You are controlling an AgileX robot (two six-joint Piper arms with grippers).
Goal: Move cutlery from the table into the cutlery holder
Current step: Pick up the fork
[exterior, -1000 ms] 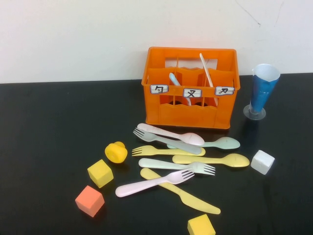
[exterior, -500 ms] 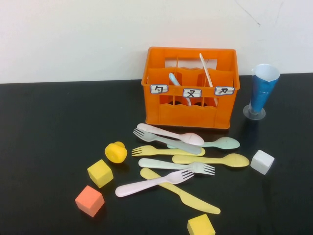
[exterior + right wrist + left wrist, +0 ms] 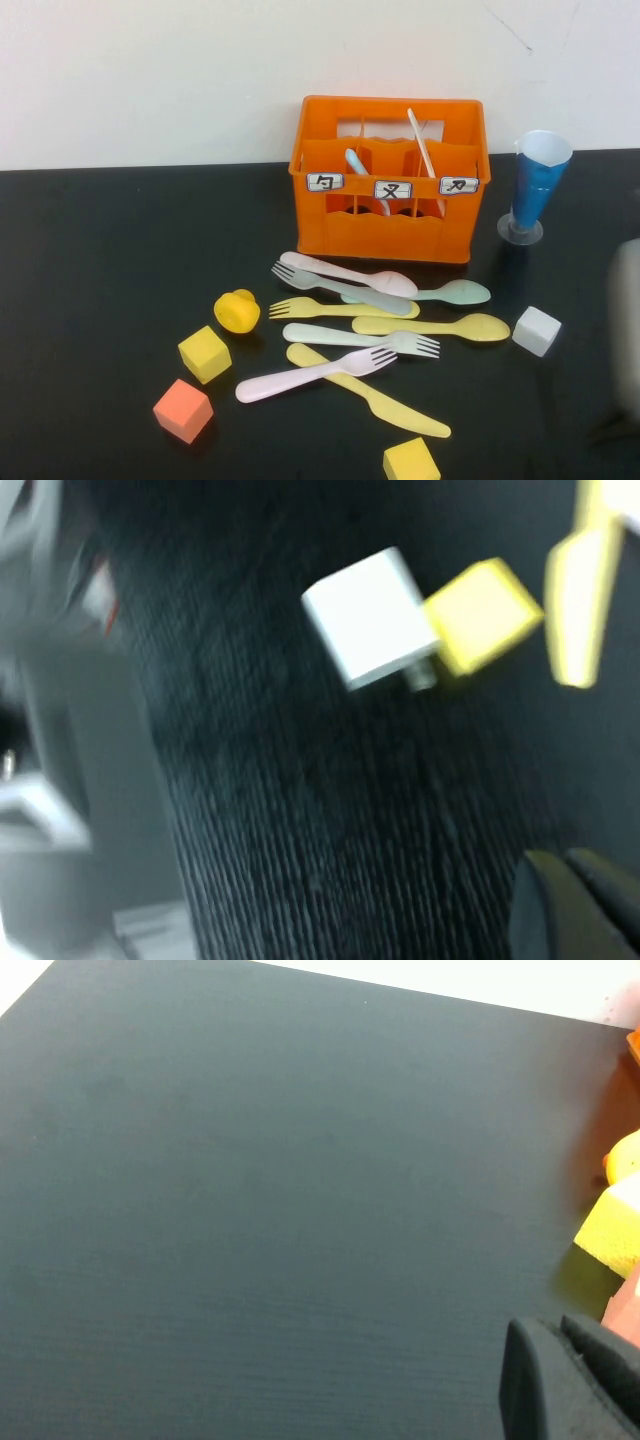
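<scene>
the right pincer (image 3: pixel 570 905) showed only as a dark tip in its own wrist view, and i could not tell whether it was open or closed. its arm was a pale blur at the right edge of the tabletop (image 3: pixel 100 260) in the high view, probably on its way toward the cutlery (image 3: pixel 370 335). the left pincer (image 3: pixel 565 1385) was likewise just a dark tip over bare tabletop near the left side, state impossible to tell, and it looked parked.

outward from the right arm lay a white cube (image 3: pixel 537 330), then the loose forks, spoons and yellow knife (image 3: pixel 368 390) heaped in the middle, overlapping one another, which would make picking one alone awkward. behind them, near the far edge, stood the orange holder (image 3: pixel 388 180), already with a few pieces upright in its compartments, a blue cup (image 3: pixel 535 190) beside it.

the high view alone showed the holder and the full heap. the right wrist view showed the white cube (image 3: pixel 372 620) and a yellow cube (image 3: pixel 482 615) close up; the left wrist view caught another yellow cube (image 3: pixel 612 1230) at its margin.
</scene>
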